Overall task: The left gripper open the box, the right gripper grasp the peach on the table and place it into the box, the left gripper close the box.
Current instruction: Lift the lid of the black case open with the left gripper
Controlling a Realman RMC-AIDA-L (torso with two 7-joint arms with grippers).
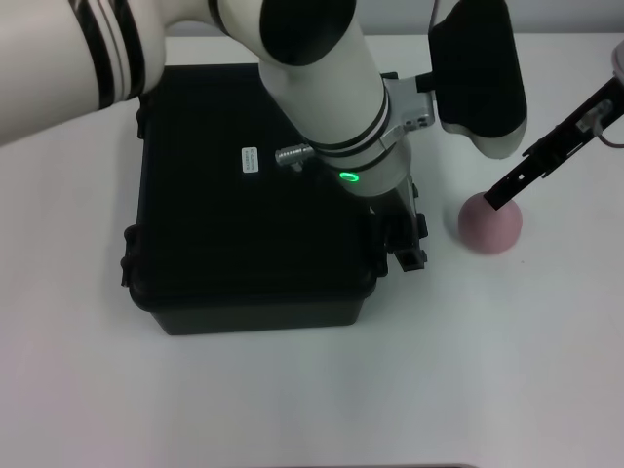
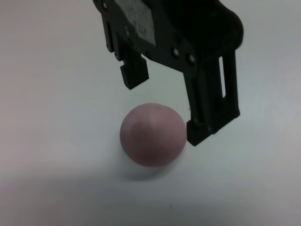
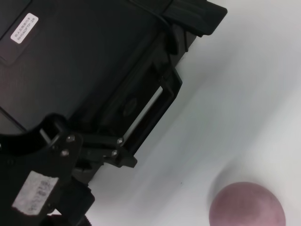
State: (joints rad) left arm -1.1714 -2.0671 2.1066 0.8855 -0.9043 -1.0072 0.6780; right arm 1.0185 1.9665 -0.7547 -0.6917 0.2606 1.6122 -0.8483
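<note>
— So where is the peach (image 1: 490, 224)?

— On the white table (image 1: 292, 390), a little way off the right side of the black box (image 1: 244, 244) and not touching it. It is out on the bare surface, not in the box.

— And the right gripper (image 2: 168, 104)?

— Directly above the peach, reaching down at a slant in the head view. The left wrist view shows it best: the fingers (image 2: 207, 125) are spread wide, both tips raised above the peach. They hover over the fruit without clamping it.

— Is the box open?

— No, the lid lies flat and shut, with the small white label (image 1: 249, 159) facing up.

— What about the left gripper (image 1: 402, 229)?

— Its thick white arm crosses over the lid, with the green ring lit near the wrist. The gripper is at the box's right edge, down against the side where a latch (image 3: 146, 113) sticks out. In the right wrist view it sits close against that latched side. Its grip is open, though the dark parts blend into the case.
</note>
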